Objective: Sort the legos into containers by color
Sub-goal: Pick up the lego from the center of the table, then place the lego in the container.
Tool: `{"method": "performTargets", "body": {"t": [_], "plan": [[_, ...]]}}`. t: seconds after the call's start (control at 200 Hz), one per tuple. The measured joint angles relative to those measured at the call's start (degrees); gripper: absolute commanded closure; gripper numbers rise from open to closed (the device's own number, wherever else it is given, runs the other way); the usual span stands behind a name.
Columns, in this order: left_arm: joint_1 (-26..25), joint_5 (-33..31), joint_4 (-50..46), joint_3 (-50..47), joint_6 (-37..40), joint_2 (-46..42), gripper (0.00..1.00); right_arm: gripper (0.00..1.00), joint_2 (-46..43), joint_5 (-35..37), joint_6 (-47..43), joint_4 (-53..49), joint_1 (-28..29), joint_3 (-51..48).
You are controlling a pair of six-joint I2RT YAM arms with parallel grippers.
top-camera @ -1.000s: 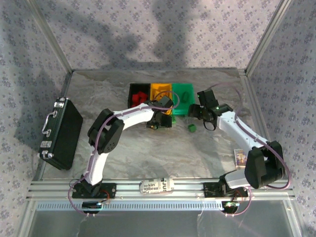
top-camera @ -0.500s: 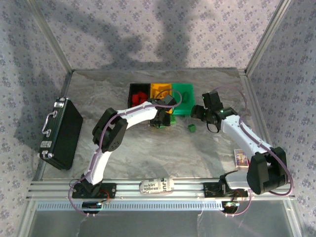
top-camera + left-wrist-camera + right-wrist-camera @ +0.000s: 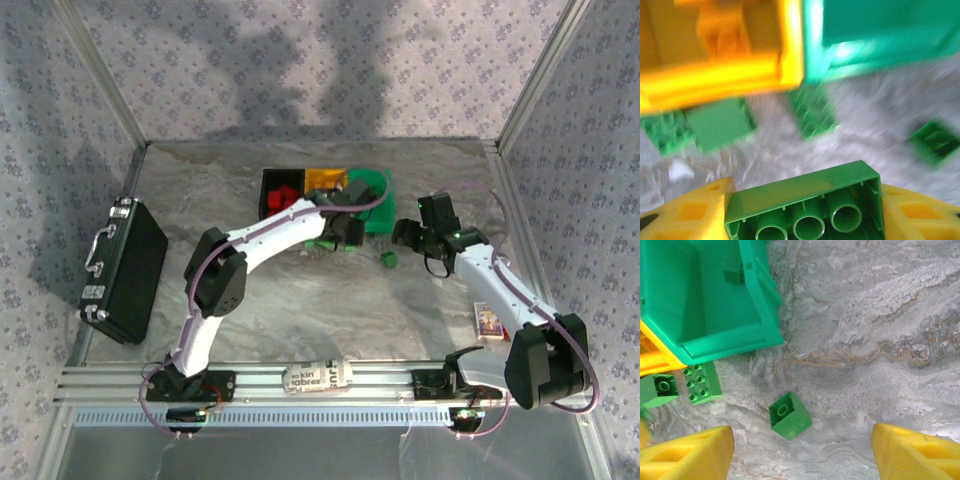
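My left gripper (image 3: 805, 212) is shut on a long green brick (image 3: 805, 197), hollow underside facing the camera, held above the table just in front of the orange bin (image 3: 740, 75) and green bin (image 3: 880, 35). Several green legos (image 3: 720, 122) lie loose below it. From above, the left gripper (image 3: 345, 228) hangs at the front edge of the joined containers (image 3: 270, 182); red bricks (image 3: 285, 197) sit in the black one. My right gripper (image 3: 802, 450) is open, fingers wide apart, over a small green brick (image 3: 790, 416) on the table right of the green bin (image 3: 705, 300).
A large black case (image 3: 125, 270) stands at the left table edge. A small printed card (image 3: 487, 320) lies near the right arm's base. Two more green bricks (image 3: 700, 382) rest against the bins' front corner. Metal frame posts bound the table.
The left gripper has shut on the long green brick and carried it up and right toward the green bin. The right gripper has shifted slightly right, staying open.
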Motion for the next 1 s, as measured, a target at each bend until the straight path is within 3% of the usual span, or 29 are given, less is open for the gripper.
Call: {"method": "performTargets", "body": {"t": [0.23,0.33,0.405,0.455,0.78,0.999], "plan": [[3.5,0.7,-9.2,41.7,5.4,20.0,0.49,0.25,-2.6,-0.5,0.4,0.1,-0.8,-3.0],[5.1,2.8,-15.3,61.4,7.2,32.4,0.30,0.25,-3.9,-0.7,0.4,0.0,-1.5,-3.8],[5.8,4.2,-17.8,60.7,8.9,34.3,0.19,0.25,-4.7,-1.0,0.4,0.0,-1.9,-4.2],[6.3,4.5,-19.9,58.6,10.7,34.3,0.16,0.25,-5.3,-1.2,0.4,0.0,-2.0,-4.5],[5.9,6.0,-29.6,66.6,14.9,37.6,0.16,0.24,-6.0,-2.4,-0.1,0.8,-2.1,-6.9],[5.0,6.5,-32.4,66.8,16.8,37.2,0.17,0.23,1.0,-3.6,-3.6,2.3,0.9,-6.9]]}}
